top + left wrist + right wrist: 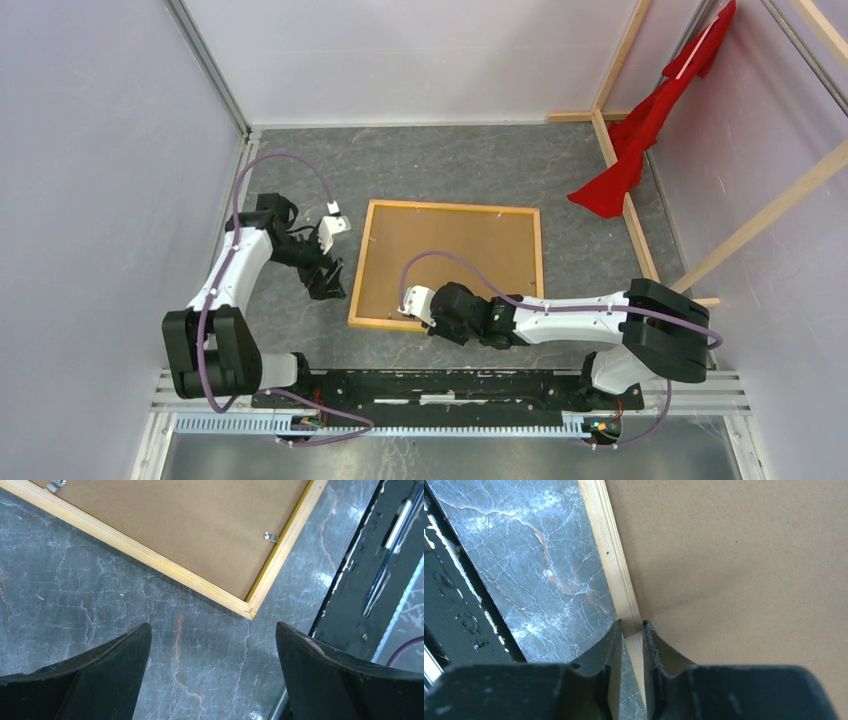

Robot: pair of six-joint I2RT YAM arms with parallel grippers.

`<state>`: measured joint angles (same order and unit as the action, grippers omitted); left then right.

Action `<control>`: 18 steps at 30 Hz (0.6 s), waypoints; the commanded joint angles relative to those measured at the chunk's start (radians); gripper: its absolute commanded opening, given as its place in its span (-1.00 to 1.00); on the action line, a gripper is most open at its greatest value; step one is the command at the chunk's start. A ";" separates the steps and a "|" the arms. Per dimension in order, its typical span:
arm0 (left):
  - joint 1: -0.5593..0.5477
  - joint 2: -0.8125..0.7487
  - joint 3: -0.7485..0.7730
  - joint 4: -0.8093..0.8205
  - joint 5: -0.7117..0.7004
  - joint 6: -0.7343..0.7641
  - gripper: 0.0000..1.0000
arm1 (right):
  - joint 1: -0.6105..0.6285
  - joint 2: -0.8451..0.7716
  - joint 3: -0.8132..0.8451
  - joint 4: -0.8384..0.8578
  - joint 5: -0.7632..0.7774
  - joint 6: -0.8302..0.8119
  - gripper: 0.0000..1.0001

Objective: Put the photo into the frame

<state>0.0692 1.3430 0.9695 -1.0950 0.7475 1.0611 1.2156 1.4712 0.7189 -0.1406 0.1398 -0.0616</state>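
The frame lies back-up mid-table, photo unseen, perhaps under the backing board; the right gripper seems clamped on its near rail, the left gripper gapes nearby, so a one-sided lift could twist it loose.

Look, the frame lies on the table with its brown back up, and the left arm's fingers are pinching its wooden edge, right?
No. The right wrist view shows the right arm's fingers pinching the wooden edge of the frame. The left arm's fingers are open above the table. The rest is right.
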 commanded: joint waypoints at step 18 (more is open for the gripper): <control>-0.147 -0.365 -0.310 0.146 -0.131 0.344 1.00 | 0.005 0.082 0.079 0.031 -0.028 -0.040 -0.16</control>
<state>-0.0708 1.0100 0.6678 -0.9943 0.6205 1.3174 1.2156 1.5364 0.7704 -0.1413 0.1284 -0.0803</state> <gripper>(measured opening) 0.996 0.409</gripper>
